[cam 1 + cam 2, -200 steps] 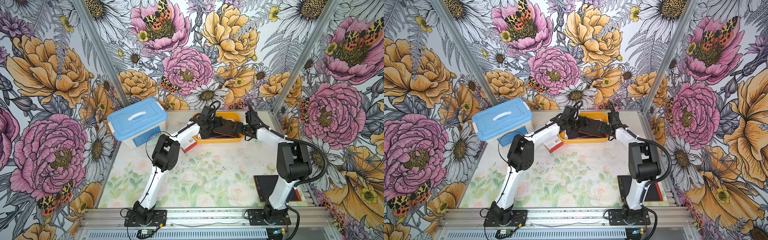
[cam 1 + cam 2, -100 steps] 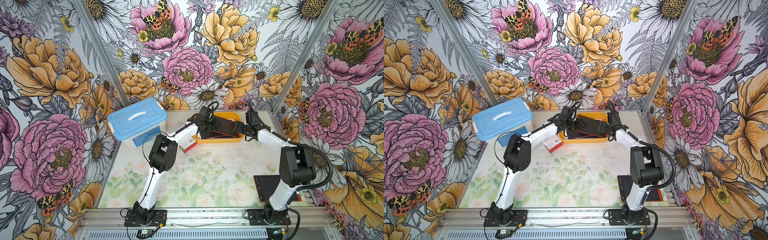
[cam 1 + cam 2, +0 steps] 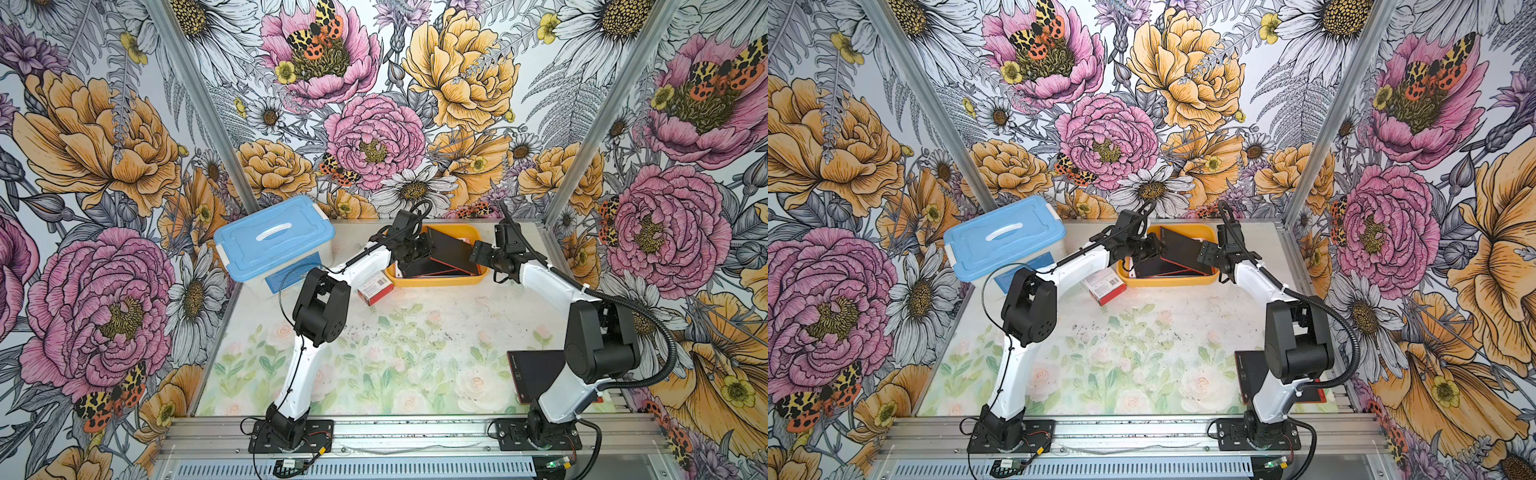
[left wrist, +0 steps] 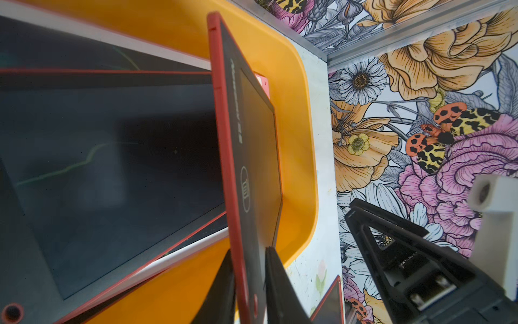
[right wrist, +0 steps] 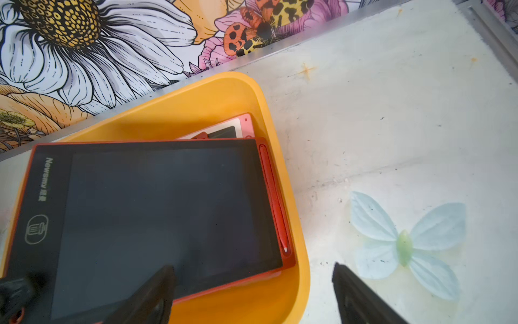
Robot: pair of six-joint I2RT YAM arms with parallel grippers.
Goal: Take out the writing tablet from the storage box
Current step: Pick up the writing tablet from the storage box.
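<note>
left gripper clamped on edge of red-framed black writing tablet | tablet tilted up, over shallow yellow-orange plastic storage box, above other dark tablets lying inside | right gripper jaws wide apart, straddling box rim, maybe brushing tablet, kinda unclear
</note>
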